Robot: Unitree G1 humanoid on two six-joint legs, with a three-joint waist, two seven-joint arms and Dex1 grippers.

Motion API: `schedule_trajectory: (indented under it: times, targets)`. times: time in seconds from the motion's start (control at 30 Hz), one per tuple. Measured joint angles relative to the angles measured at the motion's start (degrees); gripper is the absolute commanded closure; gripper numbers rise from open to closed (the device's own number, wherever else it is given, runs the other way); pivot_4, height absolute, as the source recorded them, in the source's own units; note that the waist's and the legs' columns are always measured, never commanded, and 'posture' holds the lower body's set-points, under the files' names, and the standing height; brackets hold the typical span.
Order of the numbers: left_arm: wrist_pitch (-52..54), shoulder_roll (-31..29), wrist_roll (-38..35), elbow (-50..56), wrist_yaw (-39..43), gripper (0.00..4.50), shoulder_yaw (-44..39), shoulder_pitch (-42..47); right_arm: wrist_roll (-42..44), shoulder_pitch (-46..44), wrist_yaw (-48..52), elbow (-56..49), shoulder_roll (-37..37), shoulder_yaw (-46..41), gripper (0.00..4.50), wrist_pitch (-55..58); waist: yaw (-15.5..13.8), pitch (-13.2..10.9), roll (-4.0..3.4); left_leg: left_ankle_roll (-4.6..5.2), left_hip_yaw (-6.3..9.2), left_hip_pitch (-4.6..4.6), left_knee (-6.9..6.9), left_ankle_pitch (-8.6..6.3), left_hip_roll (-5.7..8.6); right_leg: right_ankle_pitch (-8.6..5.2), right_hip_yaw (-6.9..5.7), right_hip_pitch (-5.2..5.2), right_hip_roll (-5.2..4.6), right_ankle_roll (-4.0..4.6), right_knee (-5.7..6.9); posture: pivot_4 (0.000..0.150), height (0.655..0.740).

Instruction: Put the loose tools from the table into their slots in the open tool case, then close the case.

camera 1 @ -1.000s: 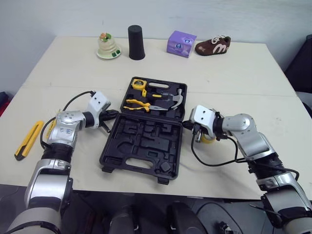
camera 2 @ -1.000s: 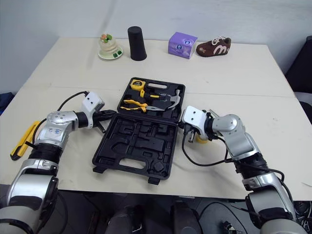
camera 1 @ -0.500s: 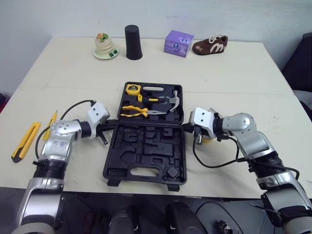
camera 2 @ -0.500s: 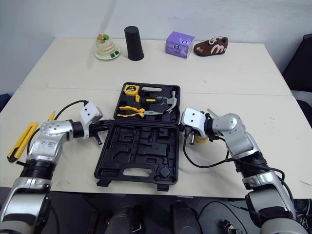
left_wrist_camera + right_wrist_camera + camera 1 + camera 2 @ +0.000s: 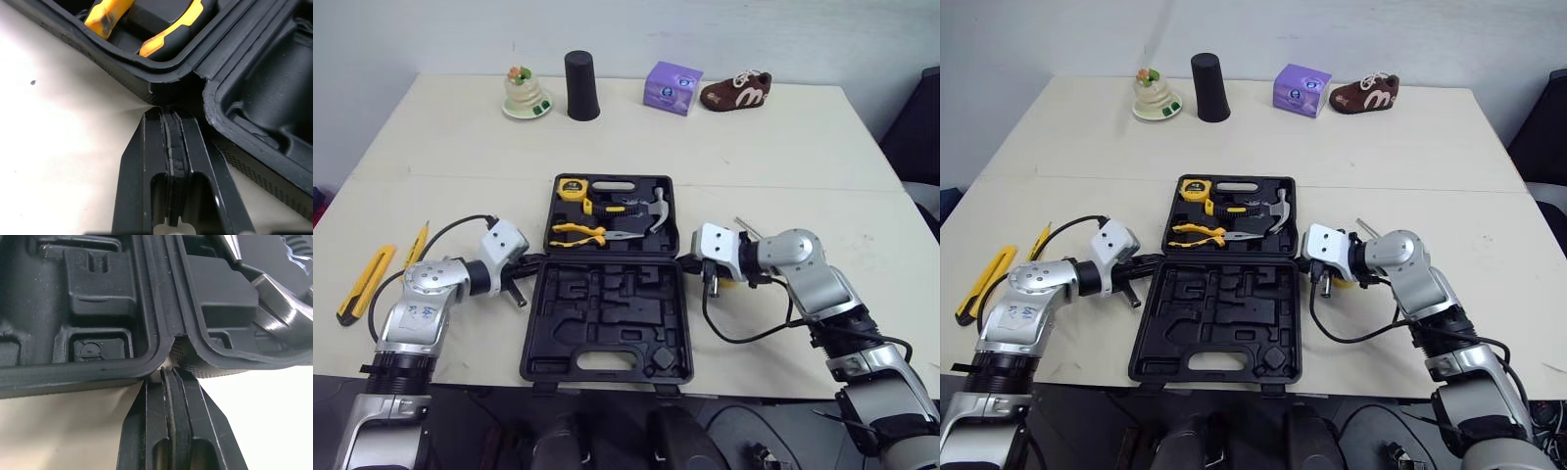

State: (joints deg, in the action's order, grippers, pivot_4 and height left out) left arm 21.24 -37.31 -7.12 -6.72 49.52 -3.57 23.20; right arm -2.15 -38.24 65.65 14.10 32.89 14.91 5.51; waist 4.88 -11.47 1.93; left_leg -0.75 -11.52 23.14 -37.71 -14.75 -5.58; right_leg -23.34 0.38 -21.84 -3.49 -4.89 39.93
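Two halves of the black plastic tool case (image 5: 605, 311) lie open flat at the middle of the pale surface (image 5: 783, 157). The twelve o'clock half holds the yellow tape measure (image 5: 571, 186), yellow-handled pliers (image 5: 582, 232) and steel hammer (image 5: 651, 208). The six o'clock half is bare moulding.

A second ago the case sat skewed against the surface's seam. Now it lies square to me, so my nudging at the hinge seems to have straightened it.

My left gripper (image 5: 168, 115) is at the hinge's nine o'clock end, clenched on nothing, its tips in the notch between the halves. My right gripper (image 5: 168, 374) is at the three o'clock end, likewise clenched and empty, its tips at the hinge gap.

Further out at nine o'clock, well apart from the case, the yellow utility knife (image 5: 357, 286) is not yet stowed, and a thin yellow pencil-like tool (image 5: 416, 245) lies near it. I judge that with the case squared, fetching those comes next, with closing left for last.
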Motion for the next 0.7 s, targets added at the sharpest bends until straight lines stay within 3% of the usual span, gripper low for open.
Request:
schedule_trajectory:
  times: [0.33, 0.47, 0.57, 0.7]
  targets:
    - [-1.20, -2.15, 0.49, -0.06, -0.34, 4.45, 0.02, -0.17, 0.42, 0.30, 0.36, -0.03, 0.81, -0.13, 4.50, -2.55, 0.13, 0.00, 0.00, -0.01, -0.01, 0.00, 0.02, -0.01, -0.02, 0.00, 0.02, -0.02, 0.02, 0.01, -0.01, 0.150, 0.7400]
    - [0.09, -6.90, -2.90, 3.45, 0.24, 4.45, -7.09, -4.30, 4.41, -1.33, 3.14, 1.98, 7.48, -5.01, 4.50, -6.50, -0.02, -0.04, -0.01, 0.00, -0.03, 0.04, 0.09, -0.02, 0.02, 0.00, 0.02, -0.05, -0.06, 0.01, -0.09, 0.150, 0.7400]
    - [1.50, -10.32, -6.95, 5.81, 0.48, 3.62, -16.09, -6.86, 8.91, -3.52, 5.04, 3.43, 13.25, -12.58, 3.60, -5.75, -0.10, -0.04, -0.01, 0.01, 0.09, 0.00, 0.09, -0.03, -0.02, 0.00, 0.06, 0.09, -0.06, 0.05, -0.20, 0.150, 0.7400]
    - [-1.99, -14.79, -10.53, 4.79, 3.81, 1.92, -29.72, -15.63, 12.51, 2.53, 7.43, 7.62, 21.66, -20.52, 1.73, -10.89, -0.09, -0.04, 0.00, -0.01, 0.10, -0.12, 0.38, -0.04, 0.03, -0.02, 0.02, 0.25, -0.09, 0.08, -0.51, 0.150, 0.7400]
